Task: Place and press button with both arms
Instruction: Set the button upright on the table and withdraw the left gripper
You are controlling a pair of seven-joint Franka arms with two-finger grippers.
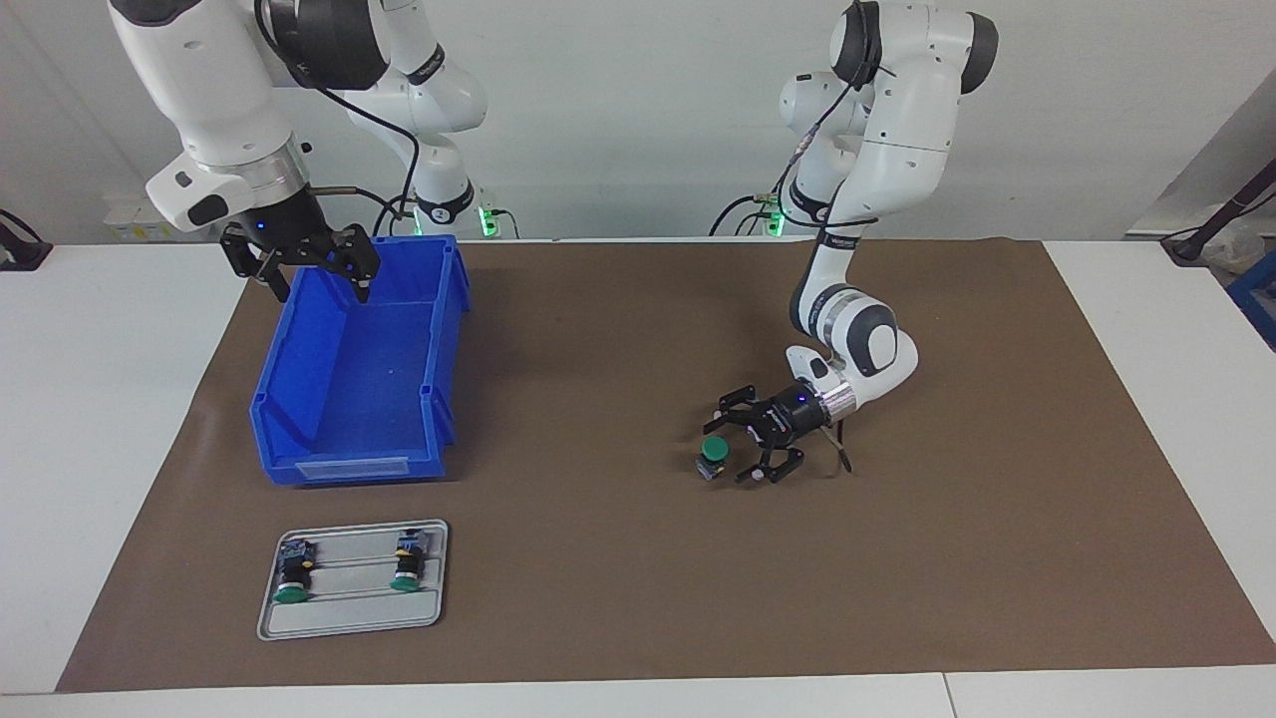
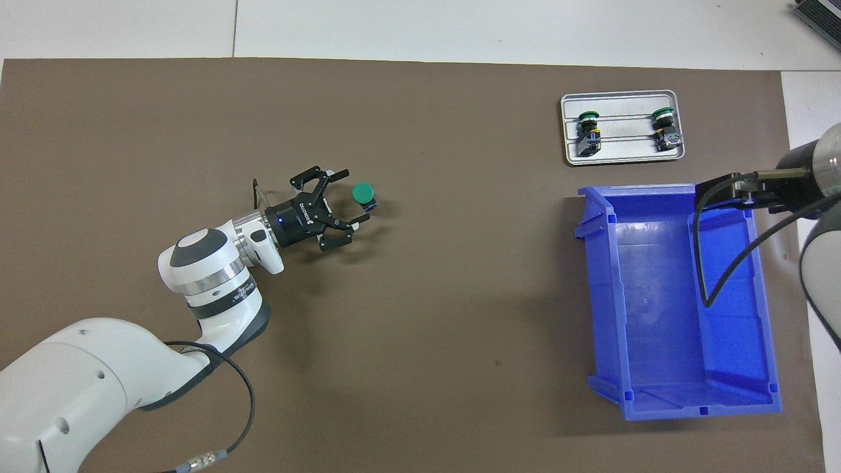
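Button upright mid-mat between wide left gripper fingers, right gripper wide over bin edge

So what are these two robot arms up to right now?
The left gripper sits low over the brown mat, its jaws open around a green-capped button that stands on the mat, cap up. The right gripper waits open above the blue bin. Two more buttons lie on a grey tray, which sits farther from the robots than the bin.
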